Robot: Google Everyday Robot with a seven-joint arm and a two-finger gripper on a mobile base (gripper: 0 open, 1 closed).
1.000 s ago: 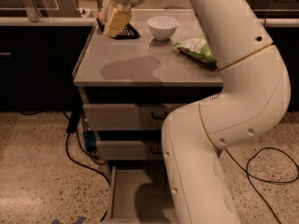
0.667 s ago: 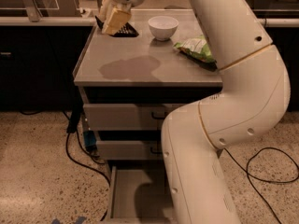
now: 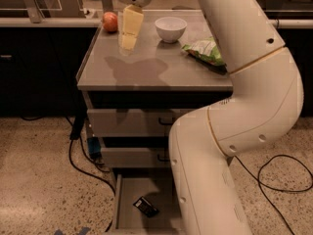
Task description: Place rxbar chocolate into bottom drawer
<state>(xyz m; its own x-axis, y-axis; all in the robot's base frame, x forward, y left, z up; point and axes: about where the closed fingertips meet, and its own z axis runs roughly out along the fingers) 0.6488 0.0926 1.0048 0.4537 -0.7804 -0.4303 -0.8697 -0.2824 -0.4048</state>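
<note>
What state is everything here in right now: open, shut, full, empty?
bottom drawer: pulled open, bar inside.
rxbar chocolate: lying flat on the drawer floor.
upper two drawers: shut.
white bowl: upright, looks empty.
gripper: open, high above the bottom drawer.

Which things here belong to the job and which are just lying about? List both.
Job:
- rxbar chocolate, lying in the open bottom drawer
- gripper, open, high above the bottom drawer

Lying about:
- white bowl, chip bag and apple, all on the cabinet top
- cables on the floor
</note>
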